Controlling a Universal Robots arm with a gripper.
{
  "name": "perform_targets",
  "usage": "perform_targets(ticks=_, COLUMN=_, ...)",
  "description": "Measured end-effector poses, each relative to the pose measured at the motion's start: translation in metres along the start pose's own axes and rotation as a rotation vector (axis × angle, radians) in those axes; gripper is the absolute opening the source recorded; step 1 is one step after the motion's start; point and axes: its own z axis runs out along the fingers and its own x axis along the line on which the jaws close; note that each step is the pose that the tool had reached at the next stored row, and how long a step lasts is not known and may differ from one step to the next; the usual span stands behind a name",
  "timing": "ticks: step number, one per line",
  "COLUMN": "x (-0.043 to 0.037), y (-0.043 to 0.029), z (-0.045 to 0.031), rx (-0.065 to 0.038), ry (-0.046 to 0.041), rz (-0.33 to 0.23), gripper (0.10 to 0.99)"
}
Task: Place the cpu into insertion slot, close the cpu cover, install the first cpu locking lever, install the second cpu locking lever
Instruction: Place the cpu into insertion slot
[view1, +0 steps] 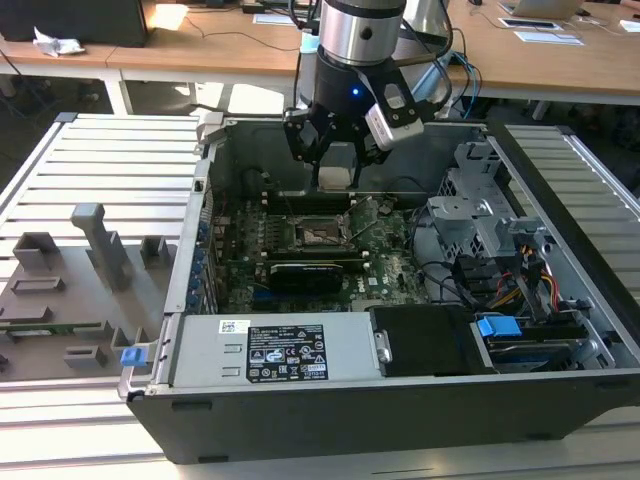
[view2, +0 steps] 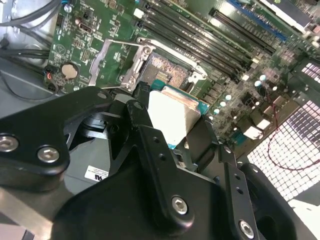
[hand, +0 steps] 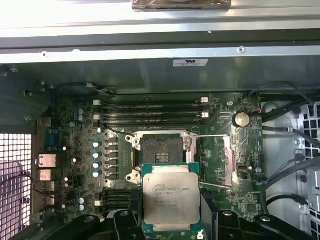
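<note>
The gripper (view1: 335, 172) is clenched on the cpu (hand: 170, 197), holding it flat above the motherboard (hand: 70, 120), not seated. The insertion slot (hand: 161, 149), near the board's centre, lies bare with its pin field exposed. The cpu cover (hand: 229, 159) is swung open beside the slot

In the second wrist view the gripper (view2: 175, 125) covers part of the cpu (view2: 170, 111).

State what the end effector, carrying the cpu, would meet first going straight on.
Probably its cpu would meet the open insertion slot or the motherboard beside it; depth is unclear.
</note>
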Motion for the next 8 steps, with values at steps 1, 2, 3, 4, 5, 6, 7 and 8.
perform_targets(ticks=1, x=0.0002, y=0.0019, z=0.0007, rx=0.000, ry=0.0001, rz=0.000, gripper=0.545)
perform_targets(ticks=2, x=0.0005, y=0.0043, z=0.0018, rx=0.000, ry=0.0001, rz=0.000, gripper=0.545)
perform_targets(ticks=3, x=0.0012, y=0.0060, z=0.0037, rx=0.001, ry=0.0001, rz=0.000, gripper=0.545)
perform_targets(ticks=4, x=0.0016, y=0.0066, z=0.0049, rx=0.001, ry=0.0000, rz=0.000, gripper=0.545)
perform_targets(ticks=5, x=0.0018, y=0.0070, z=0.0063, rx=0.000, ry=0.0000, rz=0.000, gripper=0.545)
perform_targets(ticks=6, x=0.0020, y=0.0075, z=0.0084, rx=0.001, ry=0.0000, rz=0.000, gripper=0.545)
perform_targets(ticks=7, x=0.0020, y=0.0076, z=0.0097, rx=0.001, ry=0.0001, rz=0.000, gripper=0.545)
perform_targets(ticks=8, x=0.0020, y=0.0077, z=0.0112, rx=0.001, ry=0.0002, rz=-0.001, gripper=0.545)
